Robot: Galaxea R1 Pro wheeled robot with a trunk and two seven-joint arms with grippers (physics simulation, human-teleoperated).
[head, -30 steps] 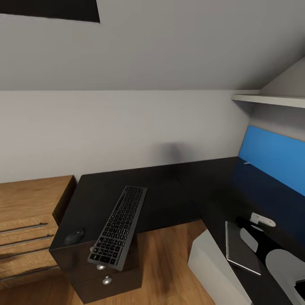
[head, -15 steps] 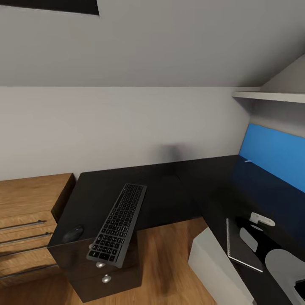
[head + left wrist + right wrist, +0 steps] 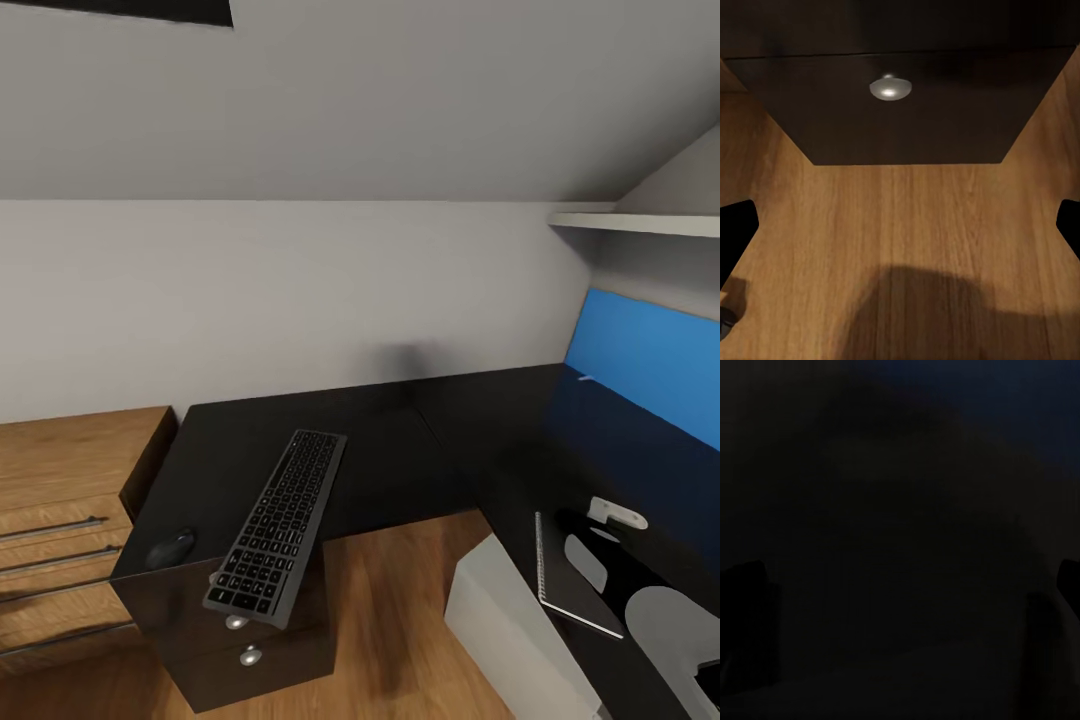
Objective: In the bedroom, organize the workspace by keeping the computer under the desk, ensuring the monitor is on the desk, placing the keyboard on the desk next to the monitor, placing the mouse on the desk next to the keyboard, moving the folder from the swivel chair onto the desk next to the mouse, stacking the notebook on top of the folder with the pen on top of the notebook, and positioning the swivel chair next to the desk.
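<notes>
Keyboard [image 3: 280, 530] overhung the desk's [image 3: 400, 460] near left edge, mouse [image 3: 171, 548] beside it, notebook [image 3: 570, 577] far right. I saw both grippers spread wide, empty. I judged repositioning the keyboard came next.

One black L-shaped desk [image 3: 400, 450] carries one keyboard [image 3: 278, 520], one mouse [image 3: 171, 548] and one notebook [image 3: 572, 580], with one white bracket-like piece [image 3: 617, 513] near the notebook. There are three round silver knobs on the desk's drawer unit, an upper knob [image 3: 237, 623], a middle knob and a lower knob [image 3: 250, 656], and one such drawer knob [image 3: 890, 87] shows in the left wrist view above one stretch of wooden floor [image 3: 907, 240]. Beside the desk stand one wooden dresser [image 3: 70, 530] with four visible bar handles [image 3: 50, 527], one blue panel [image 3: 650, 360], one white shelf [image 3: 640, 225] and one white box [image 3: 500, 630] under the desk.
</notes>
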